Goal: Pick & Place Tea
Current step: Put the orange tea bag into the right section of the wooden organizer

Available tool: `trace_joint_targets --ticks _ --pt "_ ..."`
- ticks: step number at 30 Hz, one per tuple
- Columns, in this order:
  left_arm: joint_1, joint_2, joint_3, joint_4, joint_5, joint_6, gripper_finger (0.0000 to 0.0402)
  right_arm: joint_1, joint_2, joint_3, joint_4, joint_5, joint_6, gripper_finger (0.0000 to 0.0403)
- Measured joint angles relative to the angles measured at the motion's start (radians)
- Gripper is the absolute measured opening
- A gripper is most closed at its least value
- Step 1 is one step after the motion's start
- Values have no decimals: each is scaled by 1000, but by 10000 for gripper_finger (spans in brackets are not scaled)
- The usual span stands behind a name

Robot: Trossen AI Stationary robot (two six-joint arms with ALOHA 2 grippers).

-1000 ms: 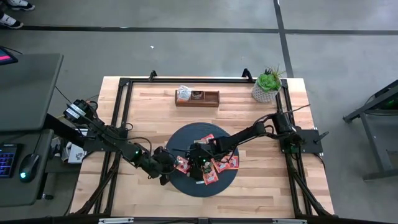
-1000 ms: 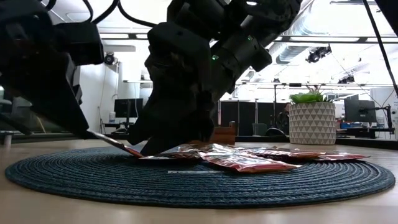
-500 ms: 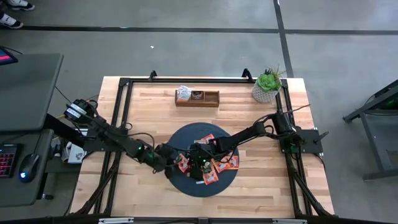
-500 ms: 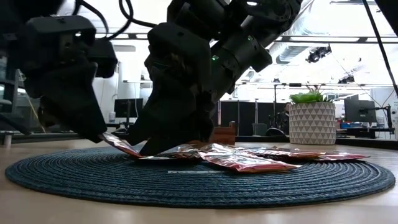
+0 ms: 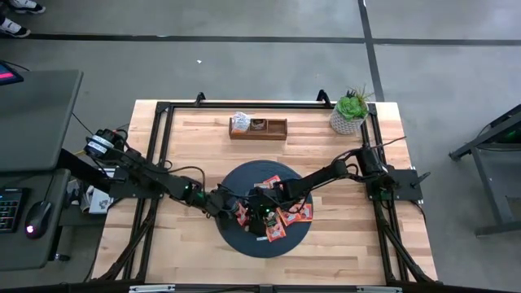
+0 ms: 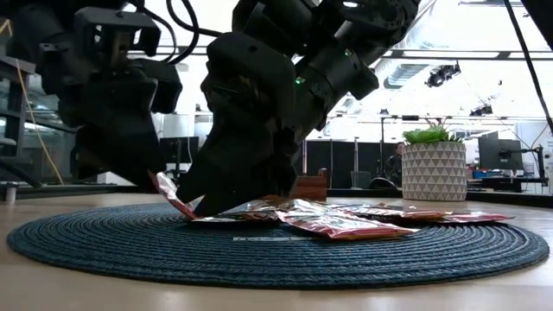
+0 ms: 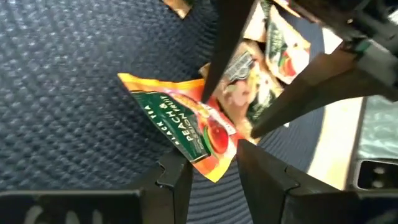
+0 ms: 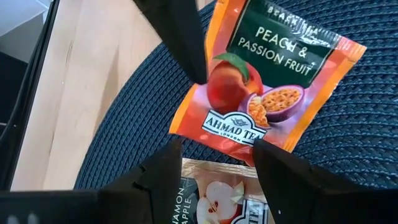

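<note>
High view shows your left gripper [image 5: 232, 207] at the left edge of the dark round mat [image 5: 244, 240], fingers pinching one corner of a peach tea sachet [image 7: 186, 124] that tilts up off the weave. Your right gripper [image 5: 259, 205] sits just beside it, fingers spread above the sachet pile [image 5: 285, 216].

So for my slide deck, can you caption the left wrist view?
Left gripper closed on an orange peach tea sachet over the dark woven mat.
</note>
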Motion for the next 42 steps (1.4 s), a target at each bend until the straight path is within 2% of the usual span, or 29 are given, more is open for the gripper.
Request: trace_joint_targets --ticks 11,21,26,35,38,42 --pt "20 0 0 38 31 -14 122 2 0 0 -15 0 -26 197" --pt "19 0 1 39 26 -44 122 41 1 0 -16 -26 -63 197" --pt "19 0 1 39 7 -49 122 57 1 0 -16 -5 -62 197" --pt "19 0 1 46 55 -22 121 48 1 0 -18 -4 -60 197" --pt "19 0 1 45 60 -22 104 48 1 0 -18 -2 -60 197" --pt "18 0 1 40 66 -20 40 48 1 0 -17 13 -59 197"
